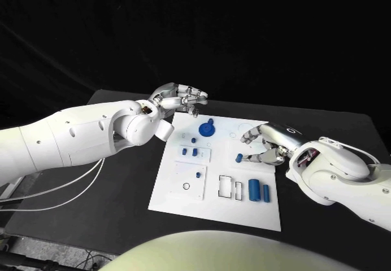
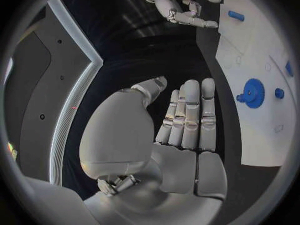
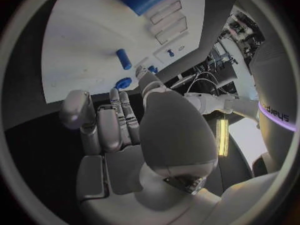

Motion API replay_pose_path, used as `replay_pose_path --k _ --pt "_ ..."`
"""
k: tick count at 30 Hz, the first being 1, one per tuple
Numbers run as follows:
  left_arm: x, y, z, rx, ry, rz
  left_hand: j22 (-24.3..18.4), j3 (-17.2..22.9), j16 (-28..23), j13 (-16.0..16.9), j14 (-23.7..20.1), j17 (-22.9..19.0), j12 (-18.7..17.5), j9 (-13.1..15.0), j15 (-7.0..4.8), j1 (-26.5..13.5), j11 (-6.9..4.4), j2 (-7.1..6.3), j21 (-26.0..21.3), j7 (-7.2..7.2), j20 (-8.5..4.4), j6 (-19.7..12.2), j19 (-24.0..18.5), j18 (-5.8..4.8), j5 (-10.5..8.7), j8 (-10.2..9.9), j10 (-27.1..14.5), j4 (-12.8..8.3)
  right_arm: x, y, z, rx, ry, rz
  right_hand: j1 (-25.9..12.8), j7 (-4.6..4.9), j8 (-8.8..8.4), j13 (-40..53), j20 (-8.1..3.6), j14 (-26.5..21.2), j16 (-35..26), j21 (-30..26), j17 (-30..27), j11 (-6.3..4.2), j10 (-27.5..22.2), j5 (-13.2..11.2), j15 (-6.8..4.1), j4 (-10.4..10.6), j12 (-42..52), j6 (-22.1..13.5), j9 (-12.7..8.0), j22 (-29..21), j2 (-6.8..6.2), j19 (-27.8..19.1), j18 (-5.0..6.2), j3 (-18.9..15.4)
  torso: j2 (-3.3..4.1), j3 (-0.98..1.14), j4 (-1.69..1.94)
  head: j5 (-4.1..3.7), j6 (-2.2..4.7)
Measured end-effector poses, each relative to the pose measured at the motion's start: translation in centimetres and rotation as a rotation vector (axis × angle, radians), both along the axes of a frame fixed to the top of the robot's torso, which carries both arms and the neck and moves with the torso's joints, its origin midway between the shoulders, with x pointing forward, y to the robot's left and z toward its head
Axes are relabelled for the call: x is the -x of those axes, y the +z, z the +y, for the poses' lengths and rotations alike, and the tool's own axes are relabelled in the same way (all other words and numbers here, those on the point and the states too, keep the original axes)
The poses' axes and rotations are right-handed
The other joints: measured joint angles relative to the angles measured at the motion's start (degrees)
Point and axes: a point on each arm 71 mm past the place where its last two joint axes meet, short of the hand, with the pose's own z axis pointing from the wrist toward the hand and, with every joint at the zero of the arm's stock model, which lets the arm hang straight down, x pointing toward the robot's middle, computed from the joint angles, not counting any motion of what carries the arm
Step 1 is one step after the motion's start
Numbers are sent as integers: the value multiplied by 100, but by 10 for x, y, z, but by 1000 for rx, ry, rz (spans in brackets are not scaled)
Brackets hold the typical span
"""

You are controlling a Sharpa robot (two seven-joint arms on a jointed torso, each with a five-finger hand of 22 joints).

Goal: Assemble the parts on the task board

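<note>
Showing blue gear beside left hand, empty, fingers straight.

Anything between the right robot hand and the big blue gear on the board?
Head view: only bare white board separates the right robot hand from the blue gear.

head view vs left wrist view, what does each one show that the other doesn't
Head view alone: the whole task board with two blue cylinders lying near its front right, and the small blue part at the right hand's fingertips.

Left wrist view alone: the left hand's fingers lying straight and together, holding nothing.

Both: the blue gear on the board, and the right hand.
</note>
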Motion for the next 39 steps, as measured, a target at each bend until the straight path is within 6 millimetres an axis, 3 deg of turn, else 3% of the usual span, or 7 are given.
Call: replay_pose_path --k 9,16,23,26,30,39 --pt "0 0 0 0 -1 1 0 0 0 0 0 0 0 -1 0 0 0 0 0 0 0 0 0 0 0 0 0 0 0 -13 7 56 59 10 155 27 22 -44 -45 85 67 181 132 -56 102 42 -44 93 96 66 -51 -1 51 119 -1 107 -2 3 1 -31 0" --pt "0 -1 1 0 -1 1 0 0 0 -6 0 1 0 -1 0 0 0 0 0 0 0 0 0 0 0 30 0 0 -2 -19 16 80 86 9 240 90 67 -139 -113 155 128 407 291 -123 466 -95 -114 91 110 298 -189 -1 91 283 0 713 4 -3 2 -20 0" --pt "0 -1 1 0 -2 2 0 0 0 -6 0 1 0 -1 0 0 0 0 0 0 0 0 0 0 0 30 0 0 -3 -24 21 94 96 11 -42 89 176 -237 -154 176 188 769 452 -165 1047 -236 -135 79 -56 707 -329 -2 -191 444 0 2044 6 -2 4 -14 0" --pt "0 -1 1 0 -2 2 -2 0 0 -5 0 0 0 0 0 0 0 0 0 0 0 0 0 0 0 30 0 0 -4 -25 21 100 97 10 -124 59 232 -257 -182 176 211 857 480 -186 1151 -324 -135 14 -113 782 -326 -2 -273 477 0 2393 6 -2 1 -12 0" --pt "0 0 1 0 -2 2 -5 0 0 -5 0 -4 0 5 0 0 0 0 0 0 0 0 0 0 0 30 0 0 -5 -26 21 107 96 8 -169 32 261 -259 -175 162 211 1002 494 -217 1220 -358 -148 -68 -135 809 -304 0 -318 547 0 2612 5 -2 -3 -10 0" --pt "0 0 1 0 -3 3 -5 0 0 -5 0 -4 0 4 0 0 0 0 0 0 0 0 0 0 0 30 0 0 -7 -30 21 128 93 8 -214 32 265 -258 -188 154 211 1096 494 -227 1230 -385 -157 -126 -188 809 -294 3 -363 563 -11 2690 2 0 -3 -13 0"
